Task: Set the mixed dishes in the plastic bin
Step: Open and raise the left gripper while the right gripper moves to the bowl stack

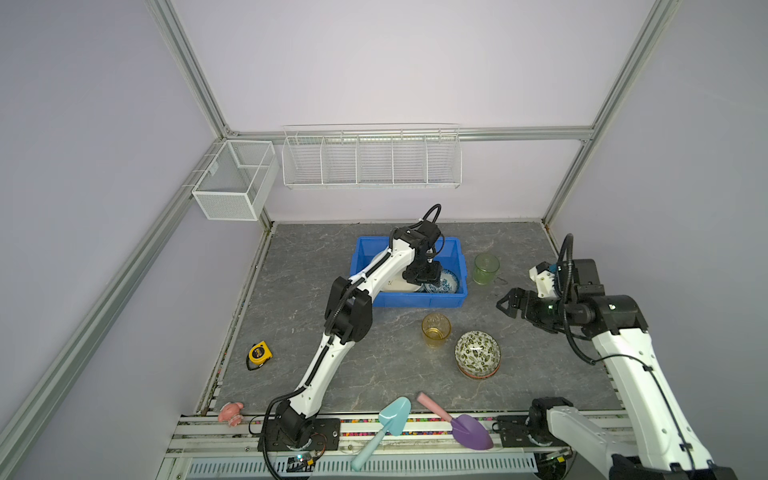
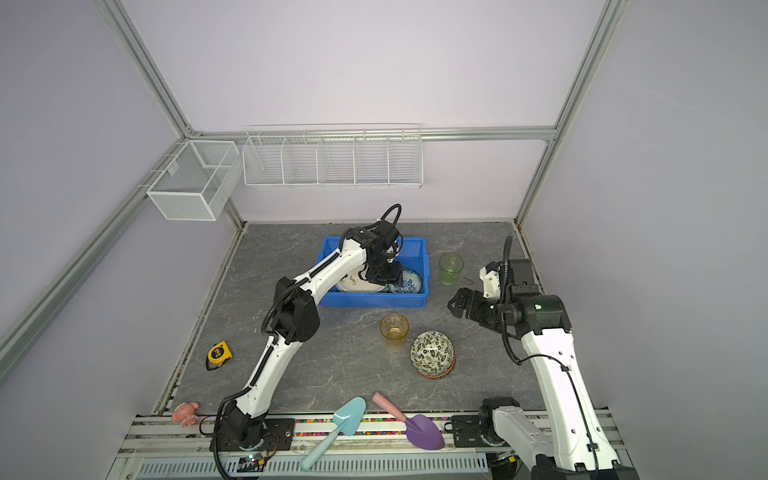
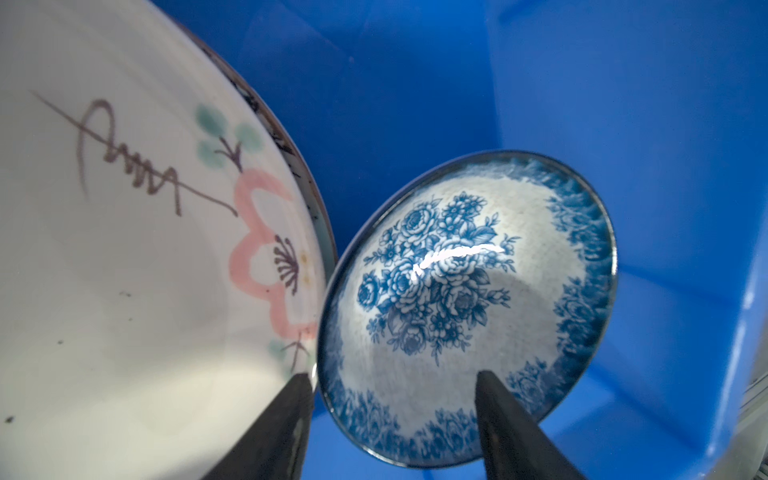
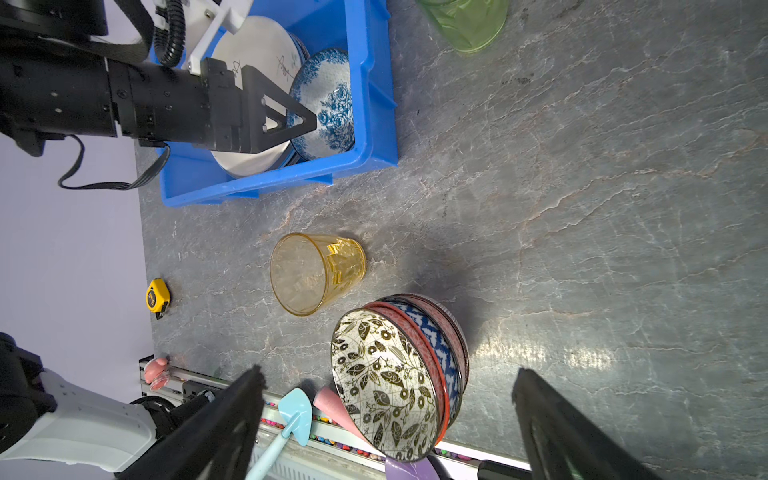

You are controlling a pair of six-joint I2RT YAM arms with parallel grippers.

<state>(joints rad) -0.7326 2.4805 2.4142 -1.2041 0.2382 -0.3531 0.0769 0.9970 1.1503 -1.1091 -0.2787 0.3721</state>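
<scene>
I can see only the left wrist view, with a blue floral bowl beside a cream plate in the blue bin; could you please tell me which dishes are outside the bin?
Observer: An amber glass tumbler stands upright on the table, just in front of the blue bin.
Operator: Thank you; is there anything else?
Observer: A dark leafy bowl tops a stack of bowls to the right of that tumbler.
Operator: Are there any more glasses?
Observer: A green glass tumbler stands to the right of the bin.
</scene>
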